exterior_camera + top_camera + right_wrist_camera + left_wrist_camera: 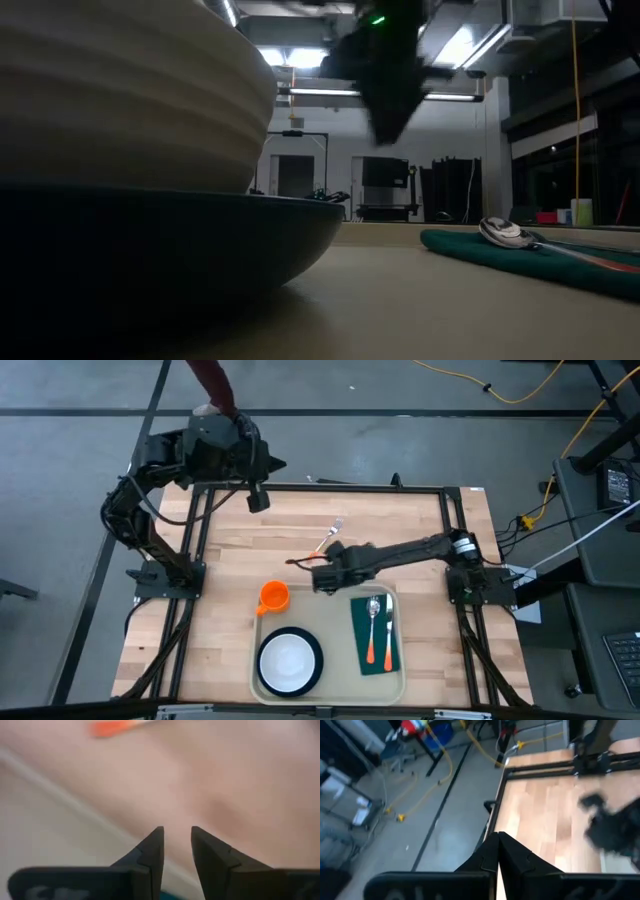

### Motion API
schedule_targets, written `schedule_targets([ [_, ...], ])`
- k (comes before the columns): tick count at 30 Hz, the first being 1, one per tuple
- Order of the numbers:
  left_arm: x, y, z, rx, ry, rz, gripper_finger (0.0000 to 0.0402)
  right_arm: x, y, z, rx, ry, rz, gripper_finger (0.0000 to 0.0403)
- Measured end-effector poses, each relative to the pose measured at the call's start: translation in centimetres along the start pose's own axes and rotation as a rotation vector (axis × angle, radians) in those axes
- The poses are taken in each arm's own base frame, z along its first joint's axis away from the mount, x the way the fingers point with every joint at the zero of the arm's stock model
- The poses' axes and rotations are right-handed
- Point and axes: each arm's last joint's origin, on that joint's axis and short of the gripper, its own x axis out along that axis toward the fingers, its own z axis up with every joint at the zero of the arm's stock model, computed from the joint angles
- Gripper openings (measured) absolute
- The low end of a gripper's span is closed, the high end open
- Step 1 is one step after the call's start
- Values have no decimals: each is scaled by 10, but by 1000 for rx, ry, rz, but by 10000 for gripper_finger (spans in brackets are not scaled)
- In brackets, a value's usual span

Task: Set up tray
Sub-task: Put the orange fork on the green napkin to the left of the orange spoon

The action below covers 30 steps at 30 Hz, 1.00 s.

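No legible writing anywhere. The right gripper (322, 577) reaches out low over the wooden table (230, 560), just off the middle of the tray's far edge, fingers (152, 851) narrowly parted and holding nothing. The left gripper (258, 498) moves pinched shut at the far edge (arm folded back). The tray sits at the near edge carrying a bowl (289, 661), green napkin (385, 650) and spoon (373, 625); an orange cup (274, 596) touches its corner.

In the low view the bowl (120, 150) fills the near left, cut off by the edges. The right wrist view is blurred; the orange handle (112, 727) is indistinct.
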Motion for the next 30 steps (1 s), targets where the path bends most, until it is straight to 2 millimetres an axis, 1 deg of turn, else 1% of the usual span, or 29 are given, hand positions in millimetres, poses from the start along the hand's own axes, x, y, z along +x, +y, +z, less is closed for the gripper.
schedule_targets([
  [3,6,2,-5,-50,54,10,4,-25,-27,-13,-75,-56,-197,103],
  [4,10,3,-7,-76,67,15,4,-33,-33,-15,-67,-98,-208,103],
  [5,15,3,-9,-102,81,17,4,-43,-41,-17,-68,-136,-172,103],
  [7,24,2,-13,-140,114,14,4,-63,-65,-24,-52,-178,-88,103],
  [9,38,-2,-17,-166,149,10,4,-80,-97,-35,-3,-210,-43,103],
  [11,57,-10,-23,-180,203,-8,4,-86,-132,-52,26,-216,-43,103],
  [14,90,-22,-31,-209,252,-39,4,-95,-182,-78,112,-246,49,103],
  [16,108,-30,-36,-242,253,-83,4,-93,-205,-96,158,-250,134,103],
  [18,128,-38,-44,-276,274,-121,4,-88,-220,-110,191,-256,226,103],
  [20,147,-43,-54,-311,309,-159,4,-81,-230,-122,210,-262,301,103],
  [22,164,-49,-65,-338,363,-211,4,-75,-237,-129,231,-287,367,103],
  [26,197,-60,-88,-386,458,-354,7,-64,-239,-134,278,-382,431,103],
  [30,232,-76,-106,-364,492,-485,26,-62,-240,-133,228,-493,405,103],
])
